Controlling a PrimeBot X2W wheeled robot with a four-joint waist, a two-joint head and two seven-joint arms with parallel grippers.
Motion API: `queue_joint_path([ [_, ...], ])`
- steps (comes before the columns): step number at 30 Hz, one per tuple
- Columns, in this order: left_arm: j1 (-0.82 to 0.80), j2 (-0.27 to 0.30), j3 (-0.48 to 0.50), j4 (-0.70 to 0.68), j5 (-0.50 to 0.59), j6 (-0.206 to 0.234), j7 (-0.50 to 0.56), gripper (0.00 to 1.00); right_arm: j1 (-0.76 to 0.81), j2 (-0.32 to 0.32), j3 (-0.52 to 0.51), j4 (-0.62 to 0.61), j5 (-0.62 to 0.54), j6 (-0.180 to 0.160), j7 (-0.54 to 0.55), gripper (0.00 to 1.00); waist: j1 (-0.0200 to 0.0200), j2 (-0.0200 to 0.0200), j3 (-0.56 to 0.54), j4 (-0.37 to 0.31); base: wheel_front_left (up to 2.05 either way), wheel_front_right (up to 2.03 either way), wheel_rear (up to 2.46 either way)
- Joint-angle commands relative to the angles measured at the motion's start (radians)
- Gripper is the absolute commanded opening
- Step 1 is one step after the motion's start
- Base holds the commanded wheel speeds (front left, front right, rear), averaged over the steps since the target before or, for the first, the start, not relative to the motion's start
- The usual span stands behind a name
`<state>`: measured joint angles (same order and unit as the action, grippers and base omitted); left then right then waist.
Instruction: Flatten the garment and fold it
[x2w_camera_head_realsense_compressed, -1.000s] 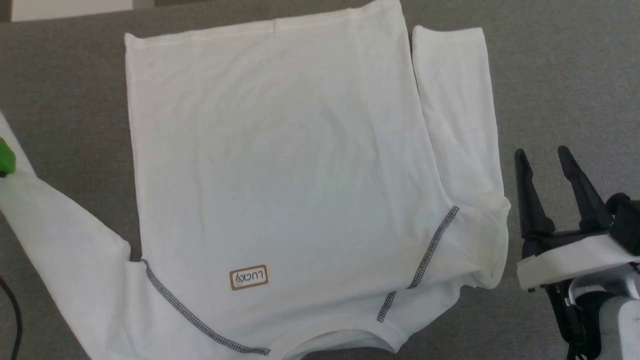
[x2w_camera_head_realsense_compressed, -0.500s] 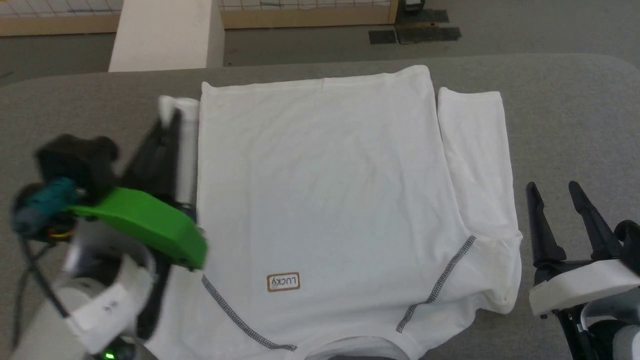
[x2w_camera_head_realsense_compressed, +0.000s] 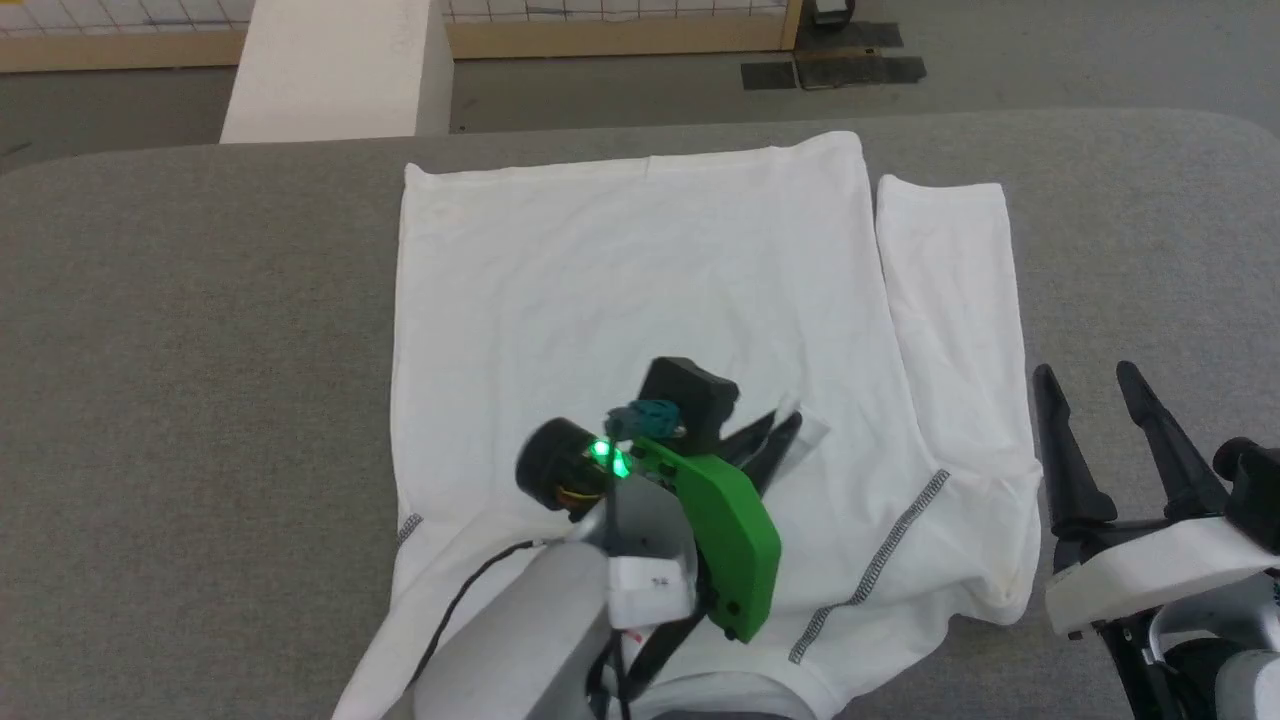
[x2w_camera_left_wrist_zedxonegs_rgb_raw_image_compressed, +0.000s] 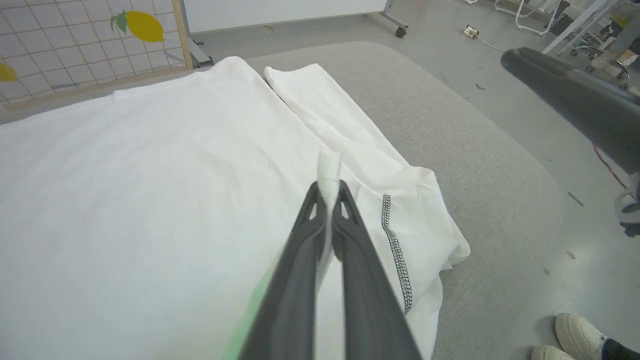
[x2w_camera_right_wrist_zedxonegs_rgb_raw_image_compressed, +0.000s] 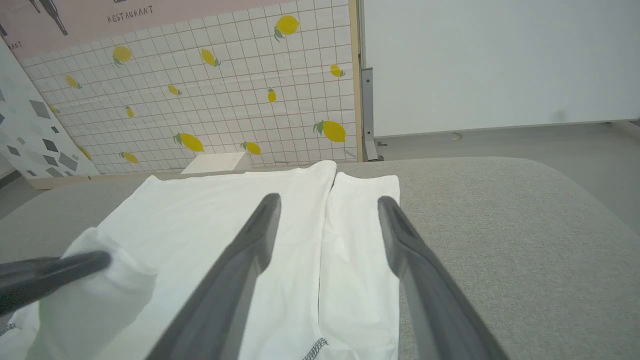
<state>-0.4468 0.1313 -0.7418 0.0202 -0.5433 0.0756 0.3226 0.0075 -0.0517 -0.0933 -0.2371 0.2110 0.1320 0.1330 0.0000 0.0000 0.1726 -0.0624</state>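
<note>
The white garment lies spread flat on the grey table, neckline toward me, with dark zigzag seams at the shoulders. Its right sleeve rests straight alongside the body. My left gripper hovers over the body's middle, shut on the other sleeve's cuff, which is drawn across the chest. In the left wrist view the left gripper pinches a strip of white fabric between its fingers. My right gripper hovers open over bare table just right of the garment, and the right wrist view shows this gripper empty.
A white box stands on the floor beyond the table's far edge. A lemon-patterned partition closes the far side. A person's shoe is on the floor past the table's rounded right edge.
The head camera tilted up early on. Since then my left gripper has swung from beside the garment's left edge to over its middle, carrying the sleeve cuff. The right gripper stayed put.
</note>
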Motion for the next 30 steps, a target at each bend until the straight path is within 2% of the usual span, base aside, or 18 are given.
queue_joint_path([
  [1, -0.026, -0.014, -0.016, 0.043, 0.007, -0.016, -0.008, 0.00, 0.004, 0.001, 0.005, 0.004, 0.008, -0.001, -0.005, 1.00, 0.0000, 0.0000, 0.026, -0.028, 0.00, 0.00, 0.00],
  [11, -0.063, -0.065, -0.174, 0.356, 0.016, -0.122, 0.011, 0.00, -0.006, 0.001, 0.020, 0.022, 0.030, -0.001, -0.020, 1.00, 0.0000, 0.0000, 0.066, -0.080, 0.00, 0.00, 0.00],
  [12, -0.063, -0.067, -0.187, 0.377, 0.012, -0.132, 0.014, 0.05, -0.007, 0.001, 0.020, 0.027, 0.029, -0.001, -0.022, 1.00, 0.0000, 0.0000, 0.067, -0.081, 0.00, 0.00, 0.00],
  [13, -0.062, -0.069, -0.194, 0.395, 0.004, -0.138, 0.018, 0.20, -0.008, 0.001, 0.019, 0.032, 0.029, -0.001, -0.025, 1.00, 0.0000, 0.0000, 0.067, -0.081, 0.00, 0.00, 0.00],
  [15, -0.063, -0.072, -0.206, 0.419, -0.008, -0.148, 0.027, 0.65, -0.007, 0.001, 0.016, 0.036, 0.028, -0.001, -0.026, 1.00, 0.0000, 0.0000, 0.064, -0.078, 0.00, 0.00, 0.00],
  [16, -0.063, -0.073, -0.206, 0.424, -0.018, -0.152, 0.026, 1.00, -0.006, 0.001, 0.015, 0.037, 0.028, -0.001, -0.024, 1.00, 0.0000, 0.0000, 0.061, -0.075, 0.00, 0.00, 0.00],
  [20, -0.068, -0.076, -0.151, 0.405, -0.063, -0.136, -0.037, 1.00, -0.005, 0.001, 0.016, 0.040, 0.027, -0.001, -0.018, 1.00, 0.0000, 0.0000, 0.042, -0.056, 0.00, 0.00, 0.00],
  [23, -0.066, -0.060, -0.067, 0.351, -0.087, -0.098, -0.133, 1.00, -0.003, 0.001, 0.011, 0.040, 0.020, -0.001, -0.012, 1.00, 0.0000, 0.0000, 0.029, -0.035, 0.00, 0.00, 0.00],
  [27, -0.044, 0.015, 0.064, 0.261, -0.086, -0.025, -0.287, 1.00, -0.005, 0.001, -0.007, 0.033, 0.003, -0.001, 0.004, 1.00, 0.0000, 0.0000, 0.021, -0.003, 0.00, 0.00, 0.00],
  [30, -0.003, 0.074, 0.146, 0.212, -0.100, 0.004, -0.373, 1.00, -0.017, 0.001, -0.023, 0.032, -0.004, -0.001, 0.015, 1.00, 0.0000, 0.0000, 0.023, 0.021, 0.00, 0.00, 0.00],
])
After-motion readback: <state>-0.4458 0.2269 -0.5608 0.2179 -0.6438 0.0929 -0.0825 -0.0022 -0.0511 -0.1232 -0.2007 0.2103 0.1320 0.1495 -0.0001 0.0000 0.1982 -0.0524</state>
